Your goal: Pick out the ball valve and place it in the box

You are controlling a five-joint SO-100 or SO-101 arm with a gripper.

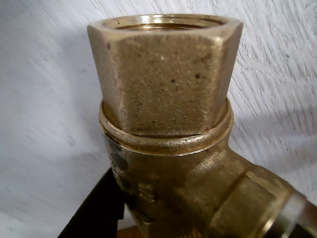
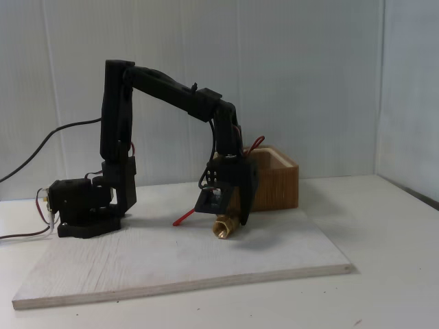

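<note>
While gripped, ball valve (image 2: 223, 227) between fingers (image 2: 243, 199)

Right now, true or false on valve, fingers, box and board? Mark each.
1. The ball valve is held at the gripper, lifted just off the white board. True.
2. The valve is already inside the box. False: it hangs in front of the box, over the board.
3. The red handle sticks out to the left in the fixed view. True.
4. The box is blue plastic. False: it is light brown wood.
</note>
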